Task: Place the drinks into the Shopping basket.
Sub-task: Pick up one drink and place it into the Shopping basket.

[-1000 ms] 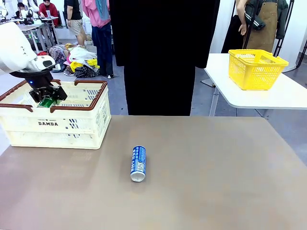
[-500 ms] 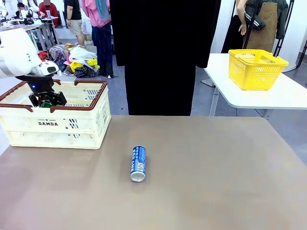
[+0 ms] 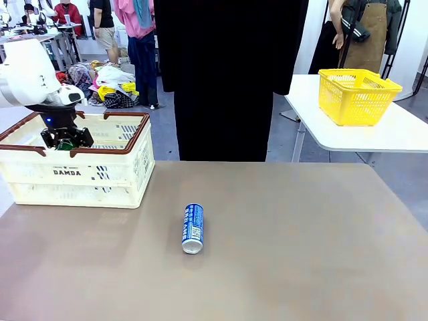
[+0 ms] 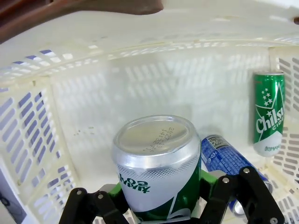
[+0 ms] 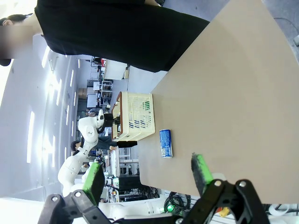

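Left pincer (image 4: pixel 161 205) grips green can (image 4: pixel 156 168) inside basket (image 4: pixel 84 93).

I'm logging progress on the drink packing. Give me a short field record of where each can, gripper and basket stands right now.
left gripper: inside the shopping basket, shut on a green can
right gripper: open, holding nothing, off to the side above the table
already in basket: a green Chilsung can and a blue can, both lying on its floor
blue Pocari Sweat can: lying on the table, outside the basket
yellow basket: on a separate white table
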`<state>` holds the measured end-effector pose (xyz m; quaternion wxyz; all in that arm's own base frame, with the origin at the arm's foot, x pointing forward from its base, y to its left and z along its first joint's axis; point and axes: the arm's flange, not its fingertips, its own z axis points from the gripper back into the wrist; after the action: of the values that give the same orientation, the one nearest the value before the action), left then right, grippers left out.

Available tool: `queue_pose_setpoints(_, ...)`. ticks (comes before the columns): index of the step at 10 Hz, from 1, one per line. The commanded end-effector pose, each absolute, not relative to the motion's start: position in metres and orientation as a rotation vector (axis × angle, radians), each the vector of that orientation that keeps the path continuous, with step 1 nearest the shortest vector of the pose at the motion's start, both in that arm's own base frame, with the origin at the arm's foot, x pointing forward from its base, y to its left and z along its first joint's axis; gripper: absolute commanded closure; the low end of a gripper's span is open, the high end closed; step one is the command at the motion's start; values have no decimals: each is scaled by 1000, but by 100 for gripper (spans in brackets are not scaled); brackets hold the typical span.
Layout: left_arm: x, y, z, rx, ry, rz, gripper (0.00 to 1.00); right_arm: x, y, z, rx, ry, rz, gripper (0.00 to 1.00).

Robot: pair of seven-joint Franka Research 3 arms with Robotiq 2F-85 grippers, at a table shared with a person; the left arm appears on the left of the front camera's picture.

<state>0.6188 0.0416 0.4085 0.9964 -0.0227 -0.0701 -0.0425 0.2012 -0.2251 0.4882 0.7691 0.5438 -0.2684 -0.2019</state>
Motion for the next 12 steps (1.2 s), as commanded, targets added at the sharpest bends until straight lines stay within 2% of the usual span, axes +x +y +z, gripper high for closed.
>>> queue_pose_setpoints(1,624,37,417,-9,-137,-67,0,204,-226,490,1200,-615,-414,0)
queue_pose_setpoints(8,620,37,437,-41,-161,-113,0,204,-226,490,1200,-615,-414,0)
queue_pose_setpoints(10,598,40,475,-175,-165,-200,0,204,-226,490,1200,-615,-414,0)
queue_pose_setpoints(12,553,50,540,-367,-128,-281,0,204,-226,490,1200,-615,-414,0)
